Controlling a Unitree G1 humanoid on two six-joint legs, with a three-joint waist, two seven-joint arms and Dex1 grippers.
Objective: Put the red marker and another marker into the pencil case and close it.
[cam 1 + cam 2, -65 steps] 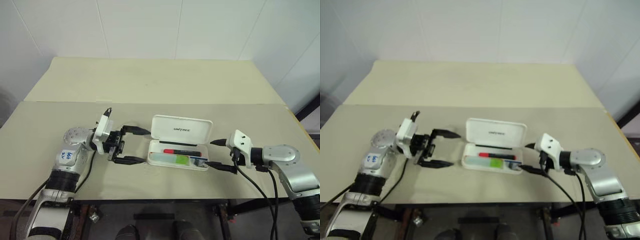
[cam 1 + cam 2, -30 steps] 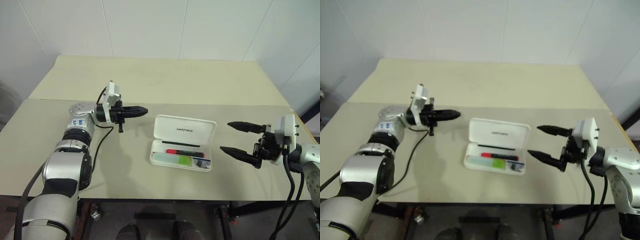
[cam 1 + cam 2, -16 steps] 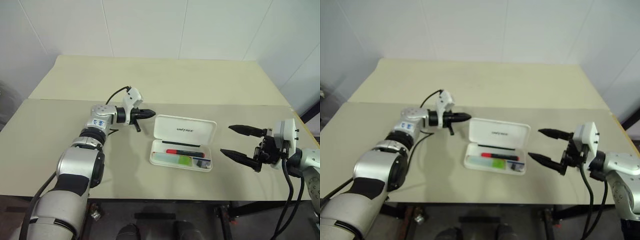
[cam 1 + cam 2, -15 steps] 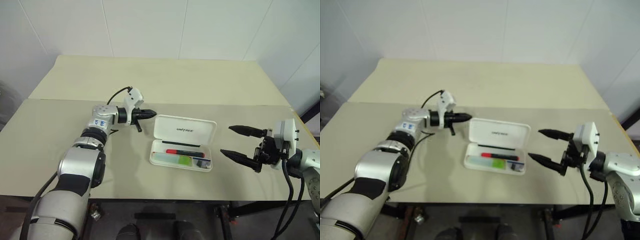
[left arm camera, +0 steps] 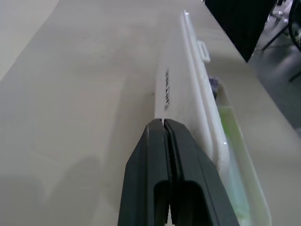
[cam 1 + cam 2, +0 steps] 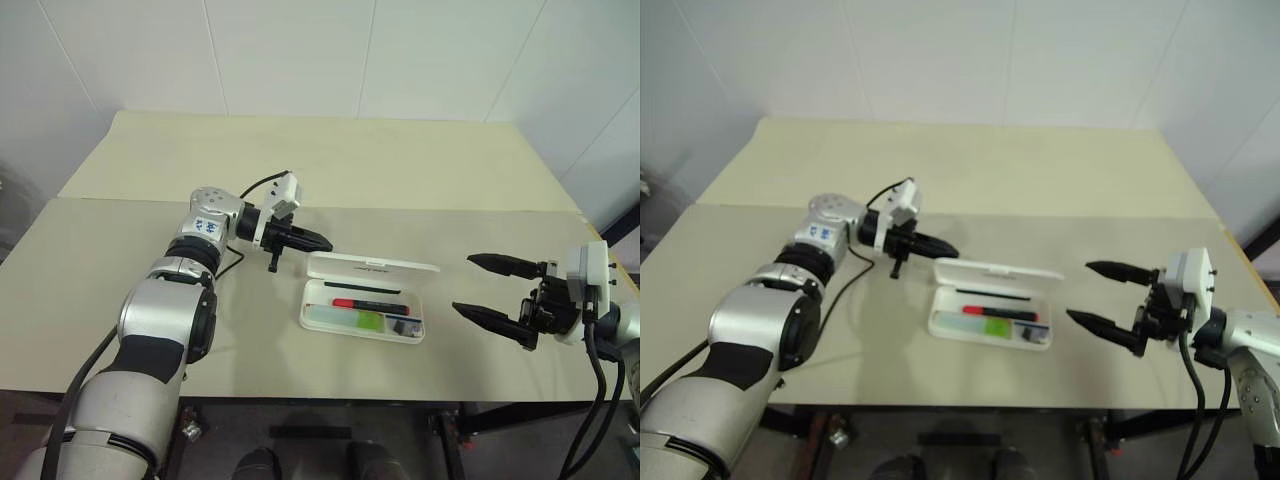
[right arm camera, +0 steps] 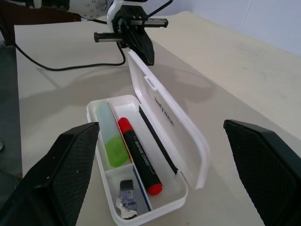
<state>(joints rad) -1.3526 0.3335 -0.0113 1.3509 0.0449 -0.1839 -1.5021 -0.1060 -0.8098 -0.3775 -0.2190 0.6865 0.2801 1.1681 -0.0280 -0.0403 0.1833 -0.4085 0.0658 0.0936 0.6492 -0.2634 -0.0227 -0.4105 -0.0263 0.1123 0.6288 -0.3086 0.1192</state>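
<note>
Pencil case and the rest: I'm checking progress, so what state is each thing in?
Case: open, lid tipped partway down.
Red marker: lying inside the case.
Translucent and green item: lying inside, beside the red marker.
Left tool: shut, tip at the lid's back.
Right tool: open, empty, clear of the case.

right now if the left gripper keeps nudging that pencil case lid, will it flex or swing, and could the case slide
The lid looks like stiff plastic, so it should probably swing on its hinge. The pencil case looks light, so the shut left gripper may well slide it.

glossy white plastic pencil case (image 7: 183, 141), matt beige table (image 6: 300, 160), prob. laminate
</note>
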